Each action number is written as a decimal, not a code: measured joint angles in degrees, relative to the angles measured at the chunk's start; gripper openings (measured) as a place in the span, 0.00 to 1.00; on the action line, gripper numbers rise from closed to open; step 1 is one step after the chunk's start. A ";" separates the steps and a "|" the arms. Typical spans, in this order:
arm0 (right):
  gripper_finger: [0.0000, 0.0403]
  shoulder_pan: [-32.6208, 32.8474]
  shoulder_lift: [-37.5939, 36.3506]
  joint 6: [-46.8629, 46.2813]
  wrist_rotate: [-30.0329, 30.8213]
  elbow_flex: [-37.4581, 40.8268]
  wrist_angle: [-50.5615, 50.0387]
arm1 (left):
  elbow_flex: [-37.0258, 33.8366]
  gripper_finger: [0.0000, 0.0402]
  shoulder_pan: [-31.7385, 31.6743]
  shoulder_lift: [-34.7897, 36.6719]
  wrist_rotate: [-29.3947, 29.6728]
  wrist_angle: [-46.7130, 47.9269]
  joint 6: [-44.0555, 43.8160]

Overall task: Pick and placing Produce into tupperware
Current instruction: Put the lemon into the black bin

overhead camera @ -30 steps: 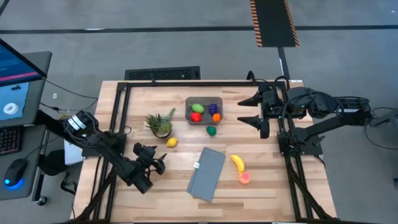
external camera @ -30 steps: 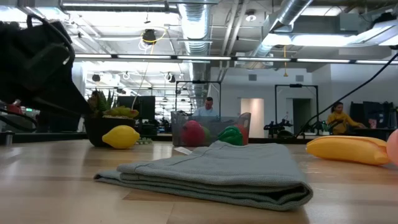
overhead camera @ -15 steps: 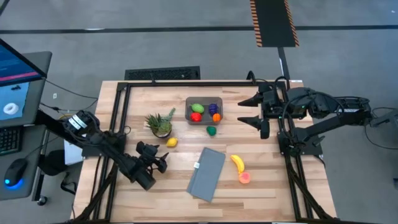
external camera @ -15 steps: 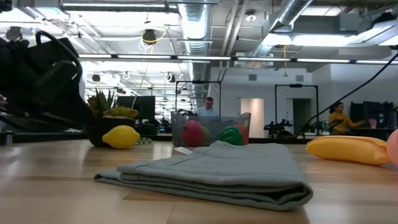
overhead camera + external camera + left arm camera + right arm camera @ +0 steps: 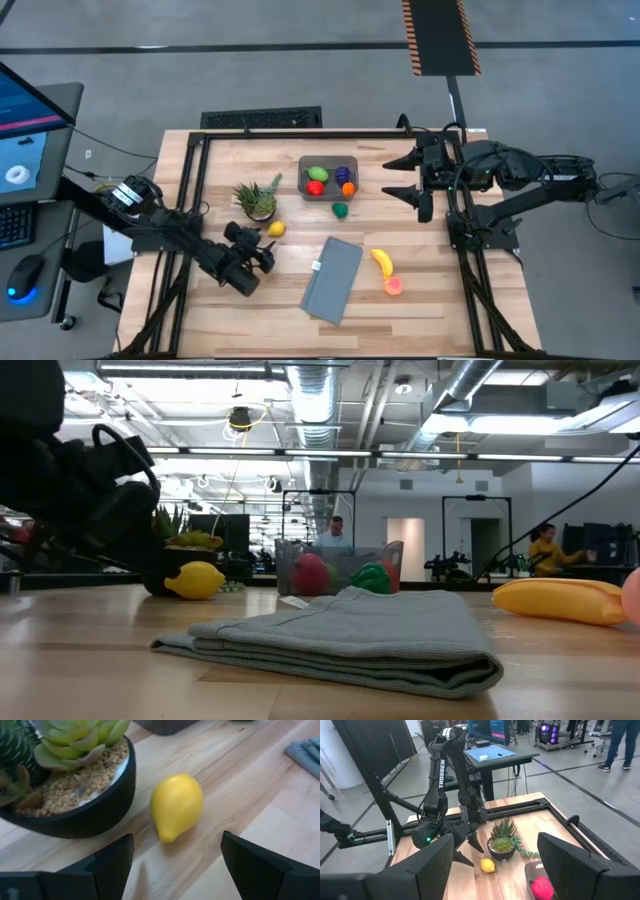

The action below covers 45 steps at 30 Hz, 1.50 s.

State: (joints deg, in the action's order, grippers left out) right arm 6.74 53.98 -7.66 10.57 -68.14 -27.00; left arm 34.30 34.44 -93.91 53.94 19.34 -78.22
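High view, left hand (image 5: 266, 253) open, moved closer to yellow lemon (image 5: 276, 229), right hand (image 5: 404, 176) open, unmoved

The left claw (image 5: 262, 250) has advanced across the table toward the yellow lemon (image 5: 276, 229).

I work in a robotics lab: behind my open left gripper (image 5: 465, 842) stand a desk with a lit blue monitor (image 5: 492, 727), exposed silver ceiling ducts (image 5: 320, 405), and glowing computer towers (image 5: 547, 730).
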 joint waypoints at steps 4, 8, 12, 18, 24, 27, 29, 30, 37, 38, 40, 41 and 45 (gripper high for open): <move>0.77 -0.02 0.00 0.02 0.00 0.00 -0.38 | 0.00 0.72 -1.02 0.00 -0.20 -0.80 1.18; 0.77 -0.02 0.00 0.09 0.00 0.00 -0.90 | 0.00 0.72 -1.89 0.02 -1.14 -1.96 2.39; 0.77 -0.02 0.00 0.15 0.00 0.00 -0.90 | 0.00 0.72 -2.93 0.02 -1.37 -4.07 4.45; 0.77 -0.02 0.00 0.13 -0.01 0.00 -1.25 | 0.00 0.72 -4.43 0.02 -2.67 -4.39 5.76; 0.77 -0.02 0.00 0.10 -0.02 0.00 -1.36 | 0.00 0.72 -5.49 0.02 -2.69 -6.36 7.90; 0.77 -0.02 0.00 0.09 -0.02 0.00 -1.35 | 0.00 0.72 -6.07 0.02 -2.76 -6.89 8.79; 0.77 -0.02 0.00 0.09 -0.02 0.00 -1.33 | 0.00 0.72 -6.52 0.02 -2.78 -6.92 8.85; 0.77 -0.02 0.00 0.09 -0.02 0.00 -1.33 | 0.00 0.72 -6.69 0.02 -2.78 -6.92 8.87; 0.77 -0.02 0.00 0.09 -0.02 0.00 -1.33 | 0.00 0.72 -7.02 0.02 -2.80 -8.25 10.59; 0.77 -0.02 0.00 0.10 -0.02 0.00 -1.33 | 0.00 0.72 -7.11 0.02 -2.99 -8.80 11.14; 0.77 -0.02 0.00 0.11 -0.04 0.00 -1.33 | 0.00 0.72 -7.65 0.02 -3.74 -10.04 12.46; 0.77 -0.02 0.00 0.11 -0.02 0.00 -1.33 | 0.00 0.72 -7.96 0.02 -4.11 -10.68 13.24; 0.77 -0.02 0.00 0.11 -0.04 0.00 -1.33 | 0.00 0.72 -9.22 0.02 -4.62 -12.26 15.32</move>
State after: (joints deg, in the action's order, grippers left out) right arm 6.72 53.98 -7.55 10.52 -68.14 -28.34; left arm 34.30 25.23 -93.89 49.31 7.09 -62.90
